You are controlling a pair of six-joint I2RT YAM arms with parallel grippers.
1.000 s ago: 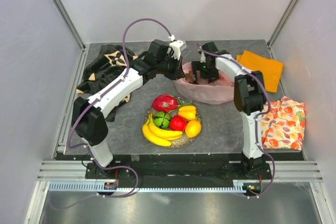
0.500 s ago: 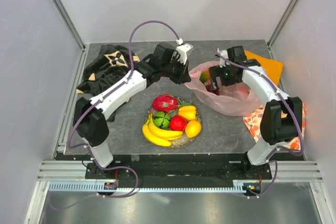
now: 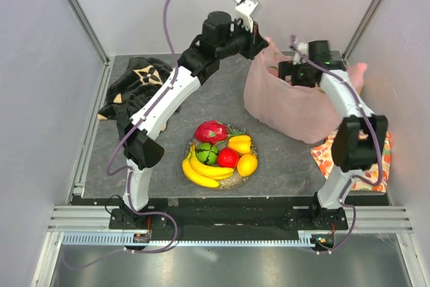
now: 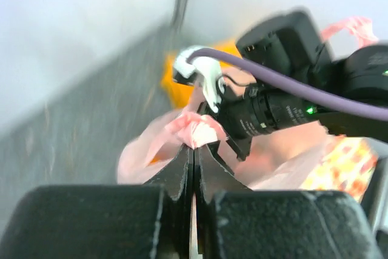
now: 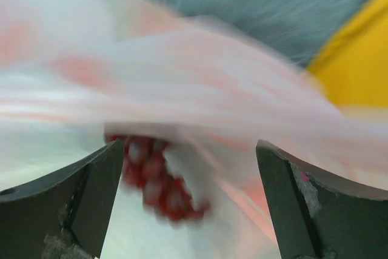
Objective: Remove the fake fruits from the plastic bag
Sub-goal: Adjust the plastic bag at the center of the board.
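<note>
My left gripper [image 3: 261,46] is raised high at the back and shut on the rim of the pink plastic bag [image 3: 289,102], which hangs down from it. The left wrist view shows its jaws [image 4: 194,148] pinched on crumpled pink film [image 4: 193,130]. My right gripper [image 3: 287,72] is open at the bag's mouth. In the blurred right wrist view, its jaws [image 5: 188,177] stand wide apart over a dark red grape-like bunch [image 5: 159,181] inside the bag [image 5: 182,77]. A banana bunch [image 3: 199,169], dragon fruit [image 3: 210,130], green ball [image 3: 206,153], red apple [image 3: 228,157] and yellow-orange pieces [image 3: 243,154] lie on the glitter plate [image 3: 234,181].
A dark patterned cloth [image 3: 131,89] lies at the back left. A floral cloth [image 3: 366,159] lies at the right edge, partly under the right arm. An orange cloth [image 4: 176,80] lies behind the bag. Walls close in the back and sides.
My left gripper has lifted the bag's rim up and back, so the bag now hangs instead of lying on the table. My right gripper has risen with it to the bag's mouth.
</note>
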